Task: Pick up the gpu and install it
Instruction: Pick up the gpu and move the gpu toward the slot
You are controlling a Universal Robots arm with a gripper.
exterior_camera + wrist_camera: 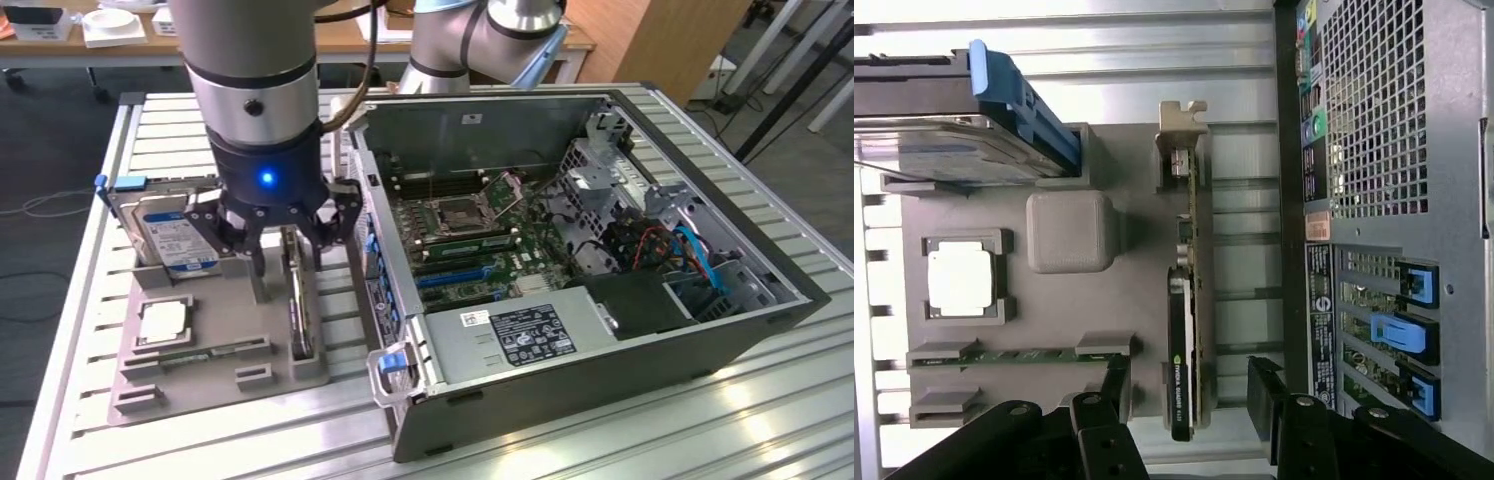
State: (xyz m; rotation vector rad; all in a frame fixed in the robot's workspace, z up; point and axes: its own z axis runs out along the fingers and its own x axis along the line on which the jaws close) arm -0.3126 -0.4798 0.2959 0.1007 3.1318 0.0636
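Exterior view first: the arm is reaching down over the grey holder tray [200,350], and the gripper [287,262] is hanging spread apart just above the gpu [302,310]. The card is standing on its long edge in a slot of the tray, on the side nearest the open computer case [601,330]. The hard drive [167,235] is leaning upright at the far end of the tray, with the processor chip [163,322] lying flat just in front of it. Tray and case are sitting on a slatted metal table [641,430], and a wooden desk [80,45] is showing at the back of the room.

Now the wrist view: the gripper [1189,388] is straddling one end of the gpu [1184,330], one black finger [1116,385] on each side and nothing clamped. Whether a pad is grazing the card is hard to tell. The card's pale bracket [1182,140] is at its far end, away from the fingers. The memory stick [1019,354] is lying in its own slot, well apart from the card.
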